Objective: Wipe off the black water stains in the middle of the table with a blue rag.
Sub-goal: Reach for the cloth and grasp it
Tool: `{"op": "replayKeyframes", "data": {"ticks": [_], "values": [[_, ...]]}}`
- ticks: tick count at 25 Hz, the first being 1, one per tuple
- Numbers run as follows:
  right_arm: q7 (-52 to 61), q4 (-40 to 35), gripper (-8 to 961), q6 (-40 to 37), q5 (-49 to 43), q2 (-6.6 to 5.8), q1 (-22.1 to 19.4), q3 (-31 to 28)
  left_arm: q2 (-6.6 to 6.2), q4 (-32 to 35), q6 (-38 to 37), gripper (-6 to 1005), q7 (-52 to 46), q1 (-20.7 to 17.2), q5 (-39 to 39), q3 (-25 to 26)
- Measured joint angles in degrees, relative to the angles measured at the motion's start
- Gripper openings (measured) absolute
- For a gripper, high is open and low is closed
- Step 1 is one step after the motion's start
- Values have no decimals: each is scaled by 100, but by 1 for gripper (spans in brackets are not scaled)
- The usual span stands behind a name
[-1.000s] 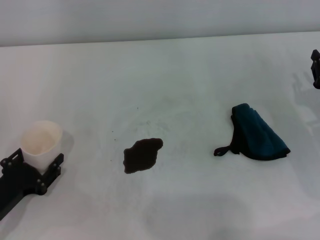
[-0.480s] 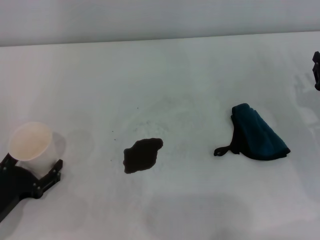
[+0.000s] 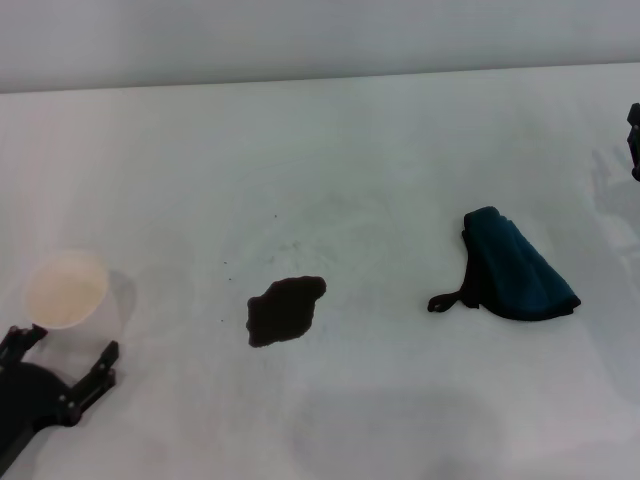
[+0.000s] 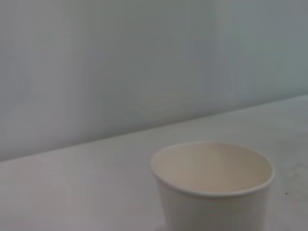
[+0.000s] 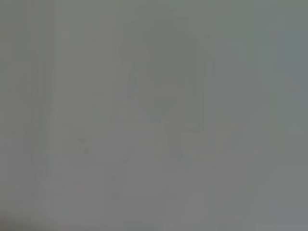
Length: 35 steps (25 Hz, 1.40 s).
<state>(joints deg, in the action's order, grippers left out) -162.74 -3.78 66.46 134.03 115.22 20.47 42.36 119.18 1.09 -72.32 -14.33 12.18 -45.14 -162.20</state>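
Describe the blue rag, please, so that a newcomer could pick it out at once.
On the white table, look to the robot's right of the black water stains in the middle. The blue rag lies there in a bundle, apart from the stain. It is the only dark teal cloth, with a thin black loop strap trailing from it.

The head camera looks down over the table (image 3: 360,150); the left wrist camera, low and close, shares its white cup (image 3: 66,289).

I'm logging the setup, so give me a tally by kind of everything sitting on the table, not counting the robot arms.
Paper cup: 1
Blue rag: 1
Black water stains, one blotch: 1
Total: 3 things on the table
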Motion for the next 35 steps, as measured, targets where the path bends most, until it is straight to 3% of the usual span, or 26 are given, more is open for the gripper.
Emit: {"op": "replayKeyframes", "data": {"ticks": [11,17,18,19,20,25,29,35], "values": [[98,-17,266,270,-1,-3,-51,100,11,15,-600,879,211,-602,-646,5],[1461,-458,266,46,-42,-44,-224,585,12,76,-806,880,235,-857,-1215,3],[1873,-578,266,-36,-90,-53,-268,591,9,77,-824,880,235,-897,-1325,4],[3029,-984,265,-302,-382,-89,-378,596,7,75,-833,880,236,-924,-1407,4],[3029,-984,265,-302,-382,-89,-378,596,7,75,-833,880,236,-924,-1407,4],[6242,-2203,266,-945,-1672,-219,-479,600,5,41,-836,880,238,-1013,-1939,4],[8506,-2857,267,-943,-3108,-503,-257,601,-13,27,-837,880,238,-937,-2063,4],[11681,-3956,269,-256,-6633,-893,466,710,-29,20,-839,879,237,-794,-2137,4]]}}
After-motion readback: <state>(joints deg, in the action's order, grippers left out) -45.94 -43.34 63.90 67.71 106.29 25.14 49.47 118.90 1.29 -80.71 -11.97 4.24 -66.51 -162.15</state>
